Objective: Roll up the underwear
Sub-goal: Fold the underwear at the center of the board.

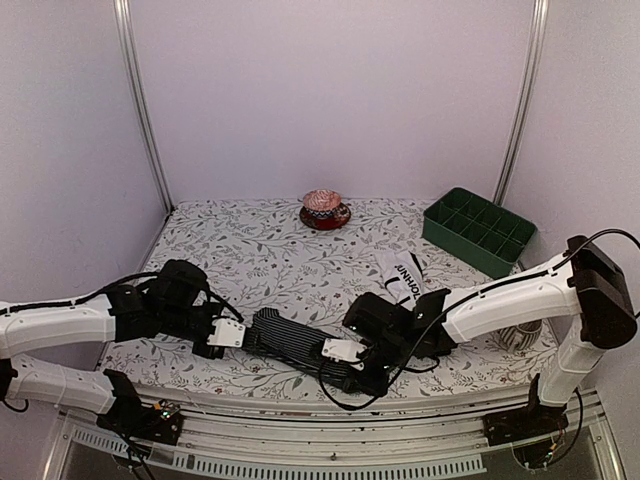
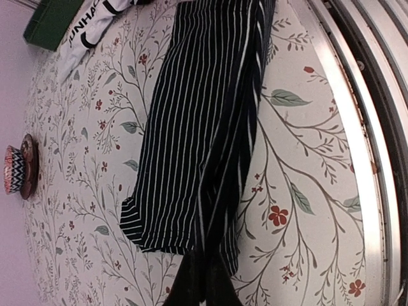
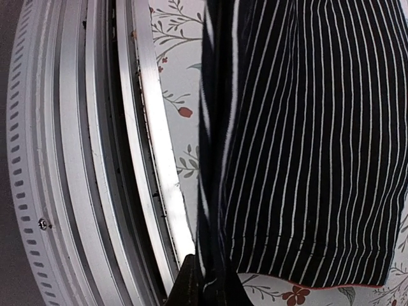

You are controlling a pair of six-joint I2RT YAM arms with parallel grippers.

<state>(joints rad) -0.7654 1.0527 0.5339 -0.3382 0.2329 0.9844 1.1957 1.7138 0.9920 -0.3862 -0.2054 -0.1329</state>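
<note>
Left wrist | striped briefs [image 2: 204, 127]: soft, folded lengthwise | left pincer [image 2: 203, 271] pinching cloth

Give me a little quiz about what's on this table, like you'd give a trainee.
1. True or false: the white briefs lie on the floral tablecloth, outside the green compartment tray.
2. Which thing do the left claw and the right claw pinch? A. the black striped briefs B. the white briefs C. the green compartment tray
3. Fill in: the green compartment tray sits on the robot's ____ side.

Key: 1 true. 2 A, each at the near edge. 3 right.
</note>
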